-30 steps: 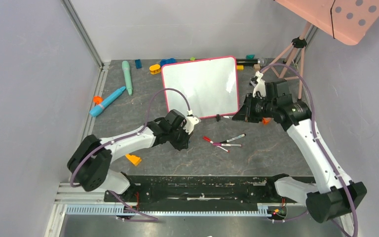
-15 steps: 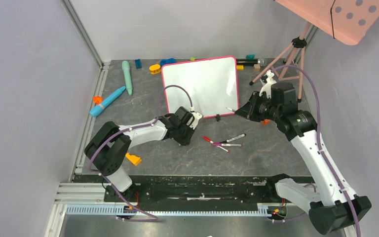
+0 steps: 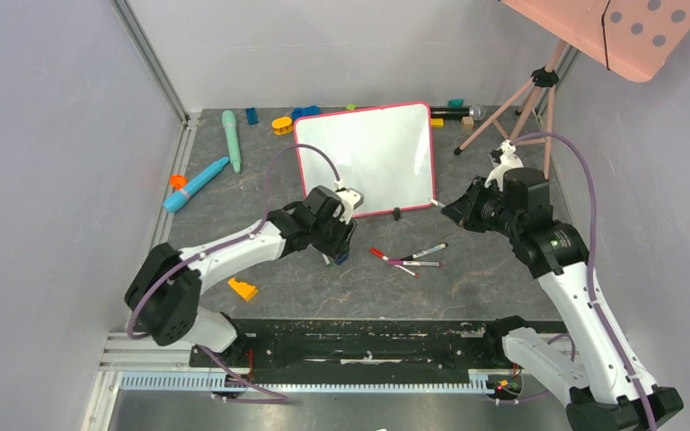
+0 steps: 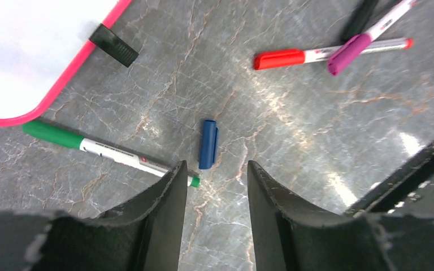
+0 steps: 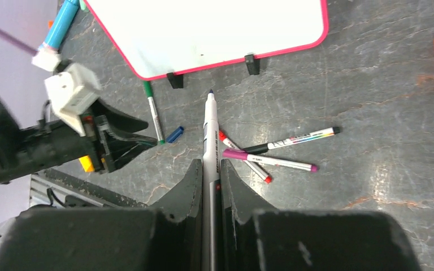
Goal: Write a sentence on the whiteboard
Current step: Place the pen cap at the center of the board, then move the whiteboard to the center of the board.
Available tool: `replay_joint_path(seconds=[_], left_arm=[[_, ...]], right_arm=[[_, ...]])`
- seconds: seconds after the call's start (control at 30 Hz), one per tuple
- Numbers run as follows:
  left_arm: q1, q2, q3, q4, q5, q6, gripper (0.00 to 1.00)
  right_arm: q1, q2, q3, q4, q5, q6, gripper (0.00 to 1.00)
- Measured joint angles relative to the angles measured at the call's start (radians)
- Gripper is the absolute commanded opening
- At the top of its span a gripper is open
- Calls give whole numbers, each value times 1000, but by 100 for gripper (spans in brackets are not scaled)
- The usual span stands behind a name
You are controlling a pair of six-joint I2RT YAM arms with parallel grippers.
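The pink-framed whiteboard (image 3: 366, 160) is seen blank at upper centre; the left tool (image 4: 216, 169) is parted and empty, the right tool (image 5: 210, 165) clamped on a marker (image 5: 209, 121).

Whiteboard (image 4: 22, 45) cut off at view's edge – green marker (image 4: 107, 152) end prob. partly behind left gripper (image 4: 215, 172); print unreadable.

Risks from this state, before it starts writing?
1. The whiteboard stands only on two small clip feet; pen pressure may shove or tip it.
2. The right gripper pinches the uncapped marker with much of its length sticking out; it may pivot on contact.
3. The blue cap lies loose by the open left gripper, easy to knock away.
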Motion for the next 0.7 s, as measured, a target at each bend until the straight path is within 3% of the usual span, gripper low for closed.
replay_joint_path(seconds=[0.1, 0.3, 0.5, 0.7], left_arm=[[0, -69, 0, -6, 7, -25, 58], [1, -226, 0, 5, 15, -79, 89], [67, -229, 71, 0, 41, -190, 97], [295, -156, 177, -39, 204, -334, 98]], right_arm=[[0, -28, -9, 1, 27, -5, 0], [0, -147, -106, 81, 38, 5, 0], [0, -146, -124, 122, 32, 35, 0], [0, -92, -118, 73, 106, 68, 0]])
